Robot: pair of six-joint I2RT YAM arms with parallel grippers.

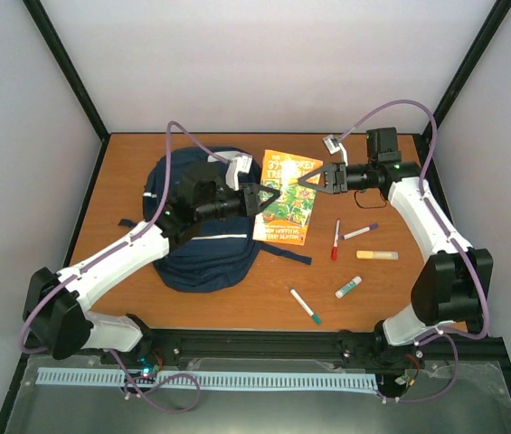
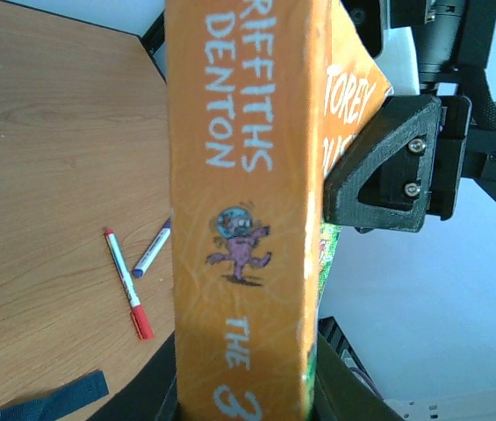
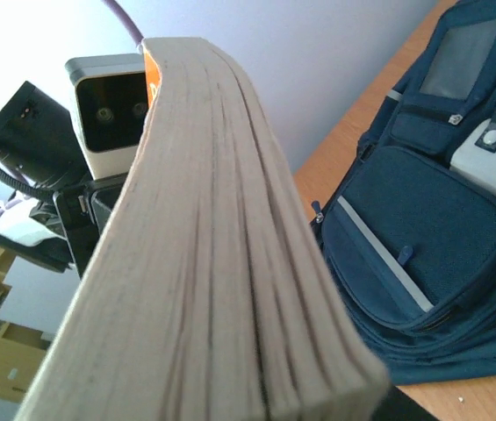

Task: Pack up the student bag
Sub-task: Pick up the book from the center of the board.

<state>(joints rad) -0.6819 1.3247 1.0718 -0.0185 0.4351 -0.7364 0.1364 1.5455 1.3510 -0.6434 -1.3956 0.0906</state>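
Student bag (image 1: 203,246) lies flat on the left-centre of the table (image 1: 128,163), front pocket up, straps trailing out to the sides. Just beside its right edge is an orange book (image 1: 289,210), lifted off the wood. Left gripper (image 1: 269,196) reaches over the bag and is clamped on the book's spine side. Right gripper (image 1: 307,181) meets the opposite, page-edge side. One of its fingers (image 2: 388,158) sits against the cover and the other is hidden, so a firm clamp can't be confirmed. Right of the book are a red marker (image 1: 335,240), a purple-capped pen (image 1: 360,231), a yellow stick (image 1: 377,255), a green marker (image 1: 348,287) and a teal pen (image 1: 306,306).
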